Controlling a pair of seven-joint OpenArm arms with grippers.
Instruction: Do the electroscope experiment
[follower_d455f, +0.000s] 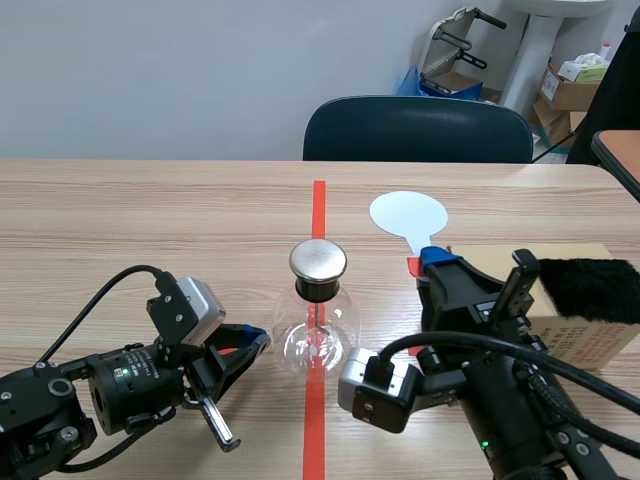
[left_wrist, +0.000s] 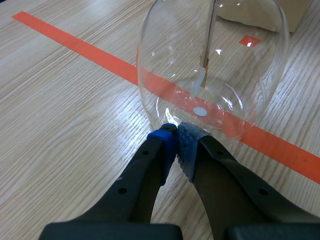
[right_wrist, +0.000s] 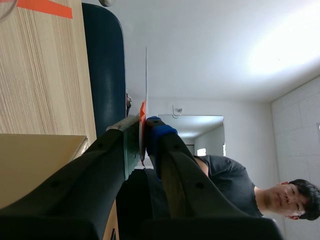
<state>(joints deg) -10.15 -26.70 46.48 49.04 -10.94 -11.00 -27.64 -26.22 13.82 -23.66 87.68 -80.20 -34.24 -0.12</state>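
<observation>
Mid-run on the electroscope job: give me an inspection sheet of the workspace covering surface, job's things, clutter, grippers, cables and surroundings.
Surface: wooden table with orange-red tape marks.
Job's things: electroscope, a glass flask with a metal cap, upright on the centre tape line; pale paddle held by its stem; black fur lying on a cardboard box.
Clutter: nothing seen.
Grippers: left gripper shut on nothing, tips at the flask's base; right gripper shut on the paddle.
Cables: black cable looping off the left arm; black cables over the right arm.
Surroundings: dark chair behind the table; boxes in the corner; a person in the right wrist view.
</observation>
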